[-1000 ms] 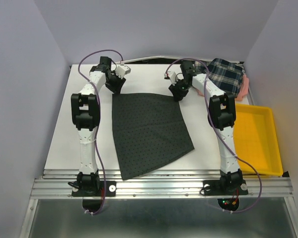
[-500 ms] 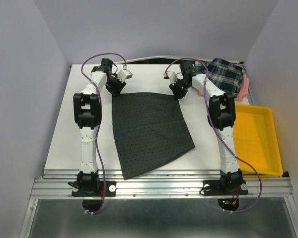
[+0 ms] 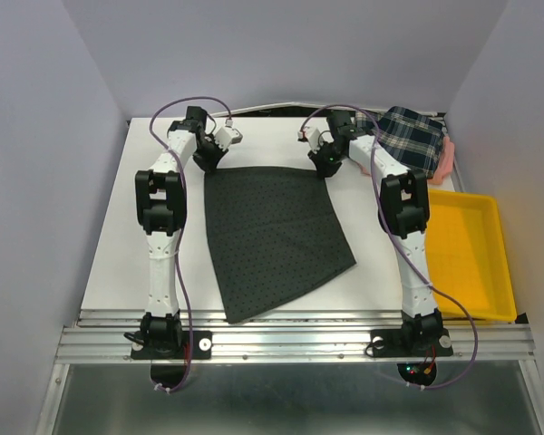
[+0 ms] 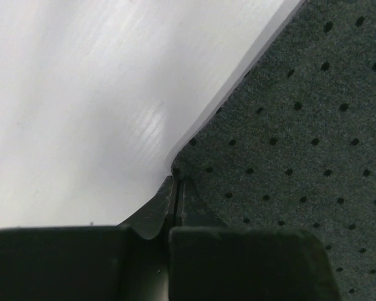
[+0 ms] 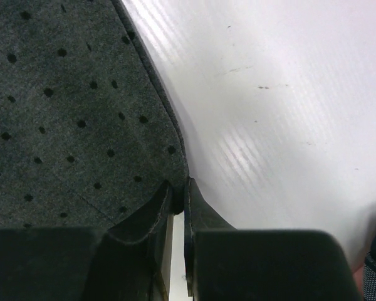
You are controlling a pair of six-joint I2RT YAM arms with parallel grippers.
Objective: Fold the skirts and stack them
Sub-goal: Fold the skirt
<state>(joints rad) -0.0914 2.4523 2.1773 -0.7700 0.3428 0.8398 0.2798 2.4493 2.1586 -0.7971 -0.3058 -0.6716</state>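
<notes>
Charcoal skirt (image 3: 272, 236), fine dark dots, trapezoid, lies flat mid-table (image 3: 127, 254). Left gripper (image 4: 177, 179) is pressed together on its far-left corner, right gripper (image 5: 177, 185) pinches the far-right corner. Plaid skirt (image 3: 412, 136) sits bunched at far right.

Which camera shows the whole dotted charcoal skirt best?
The top external view: the dotted charcoal skirt lies spread flat there, its whole outline visible. Each wrist view shows only one corner of it, close up.
</notes>
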